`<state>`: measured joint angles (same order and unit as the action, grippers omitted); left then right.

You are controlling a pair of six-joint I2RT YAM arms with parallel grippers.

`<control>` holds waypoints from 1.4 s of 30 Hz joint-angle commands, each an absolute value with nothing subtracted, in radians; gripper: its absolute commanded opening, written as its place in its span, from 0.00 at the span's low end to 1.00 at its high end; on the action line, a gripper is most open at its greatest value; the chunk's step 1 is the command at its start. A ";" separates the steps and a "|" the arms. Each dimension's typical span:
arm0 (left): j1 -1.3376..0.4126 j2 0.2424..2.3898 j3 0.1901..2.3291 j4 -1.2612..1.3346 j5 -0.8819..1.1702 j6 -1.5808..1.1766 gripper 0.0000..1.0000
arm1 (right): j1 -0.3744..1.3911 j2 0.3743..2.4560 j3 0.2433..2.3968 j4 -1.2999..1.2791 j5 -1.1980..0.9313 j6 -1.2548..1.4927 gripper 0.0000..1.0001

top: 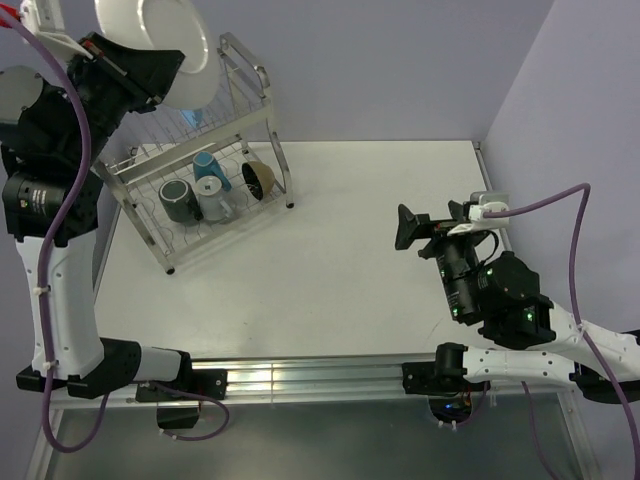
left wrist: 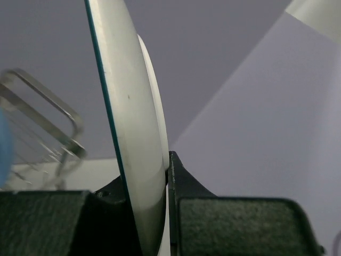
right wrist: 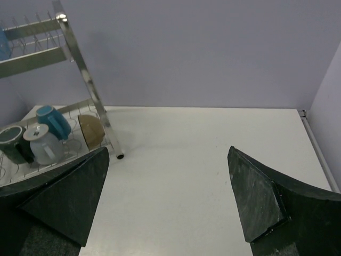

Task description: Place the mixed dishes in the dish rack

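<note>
White plate (top: 152,32): I hold it by its rim in my left tool (top: 165,62), raised high at the far-left corner. In the top view it hangs over the upper tier of the dish rack (top: 245,110).
Plate attitude: it stands on edge. My left wrist camera sees it edge-on, with a thin dark line along the rim.
Left tool: it is closed down on the plate's lower rim, one finger (left wrist: 184,184) against each face, with only the plate's thickness between them.
Plate and rack: in the left wrist view the rack's top frame lies off to the left of the plate, apart from it.
Upper tier: a sliver of a light-blue plate (right wrist: 3,44) shows among the wires, cut off by the edge of the right wrist view.
Lower shelf: the blue mug (top: 206,165) lies on its side toward the back. The dark mug (top: 180,200) and the pale cup (top: 212,200) sit side by side in front of it. The black-and-tan bowl (top: 258,178) stands on edge at the right end, just beside the rack's post.
Right tool (top: 432,225): it is spread wide, holds nothing and touches nothing.
Right tool position: it is over the bare right part of the surface (top: 340,280), well apart from the rack and facing the back wall.
</note>
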<state>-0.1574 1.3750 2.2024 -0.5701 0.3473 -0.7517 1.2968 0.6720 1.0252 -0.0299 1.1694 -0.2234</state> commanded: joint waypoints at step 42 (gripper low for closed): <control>-0.077 1.575 2.160 -0.664 -0.423 -0.456 0.00 | 1.287 0.584 0.974 -0.440 1.140 0.224 1.00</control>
<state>-0.0917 1.5845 2.1571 -0.7292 -0.4599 -0.4320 1.2949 0.5777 0.9844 -0.4423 1.1099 0.2020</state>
